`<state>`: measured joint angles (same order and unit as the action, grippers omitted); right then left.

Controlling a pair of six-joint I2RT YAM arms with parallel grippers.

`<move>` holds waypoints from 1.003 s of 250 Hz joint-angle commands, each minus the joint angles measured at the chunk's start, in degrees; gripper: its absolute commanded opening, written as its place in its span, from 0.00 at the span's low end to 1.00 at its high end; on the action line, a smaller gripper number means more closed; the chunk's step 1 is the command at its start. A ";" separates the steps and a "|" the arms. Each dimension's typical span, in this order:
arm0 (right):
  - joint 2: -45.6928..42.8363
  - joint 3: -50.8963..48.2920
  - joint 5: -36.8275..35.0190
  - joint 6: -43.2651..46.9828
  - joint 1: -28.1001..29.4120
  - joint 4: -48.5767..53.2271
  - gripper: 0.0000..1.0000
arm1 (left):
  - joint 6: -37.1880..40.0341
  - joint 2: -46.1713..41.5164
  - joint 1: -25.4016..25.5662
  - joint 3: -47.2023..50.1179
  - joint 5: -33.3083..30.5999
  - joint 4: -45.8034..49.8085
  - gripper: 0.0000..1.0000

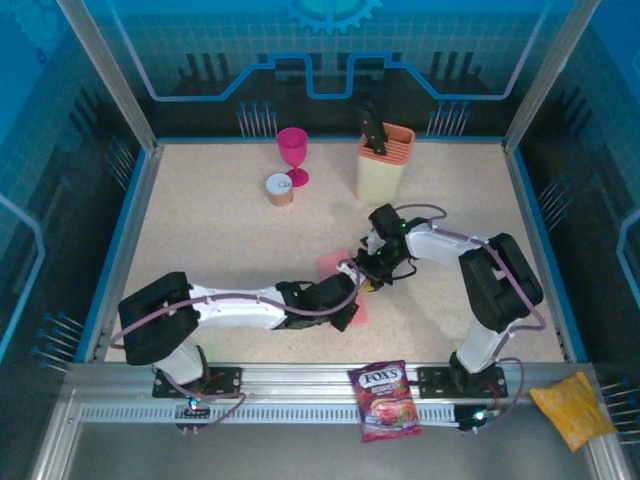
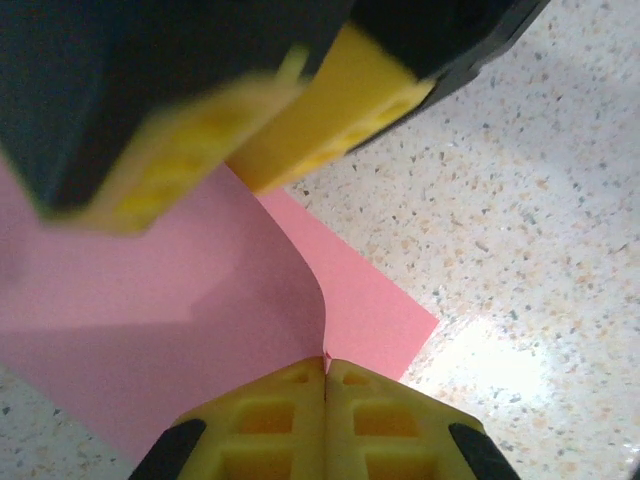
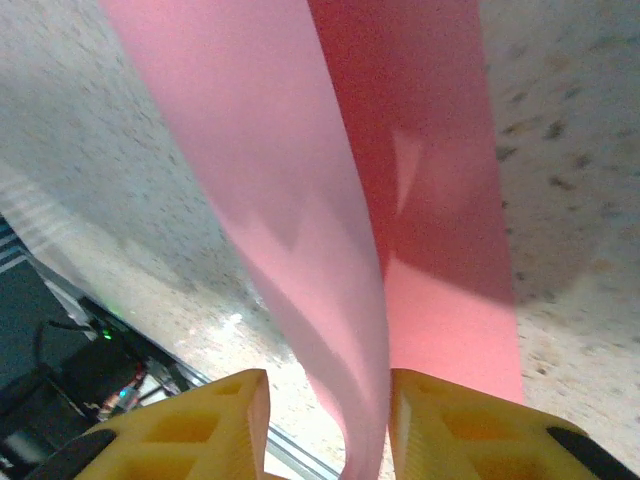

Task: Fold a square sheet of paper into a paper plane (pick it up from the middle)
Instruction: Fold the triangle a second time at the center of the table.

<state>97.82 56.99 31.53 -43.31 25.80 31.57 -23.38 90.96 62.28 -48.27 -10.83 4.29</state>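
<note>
The square sheet of paper [image 1: 333,265] is salmon-pink and lies mid-table with one part bent up off the surface. My left gripper [image 2: 325,362] is shut on the raised edge of the sheet [image 2: 150,300], which curls up into the pinch. In the top view the left gripper [image 1: 352,300] sits at the sheet's near side. My right gripper [image 1: 372,276] meets it from the right, and its yellow fingers [image 2: 330,110] hang just above. The right gripper [image 3: 328,420] is open, with a loose curl of the sheet [image 3: 300,200] between its jaws.
A magenta goblet [image 1: 292,155] and a small can [image 1: 279,189] stand at the back. Beside them is a beige knife block [image 1: 383,165]. On the near rail lie a purple candy bag [image 1: 384,400] and a yellow bag [image 1: 572,408]. Blue walls ring the table.
</note>
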 commanded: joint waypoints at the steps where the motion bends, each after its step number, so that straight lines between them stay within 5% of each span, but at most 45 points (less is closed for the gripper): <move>1: -3.20 -0.13 -0.82 0.97 -3.54 1.70 0.37 | -2.56 -2.22 -1.78 0.48 6.16 2.06 0.00; 94: 1.32 4.49 2.02 6.40 -3.90 0.87 0.07 | -4.35 -1.57 -3.58 -0.10 10.92 5.44 0.00; 251: 13.31 8.64 1.76 8.05 1.09 0.16 0.00 | -4.93 -0.10 -5.40 -0.68 12.40 5.65 0.00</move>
<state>108.97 65.36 33.45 -36.34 26.94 31.46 -27.40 90.43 58.04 -48.27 -0.12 8.34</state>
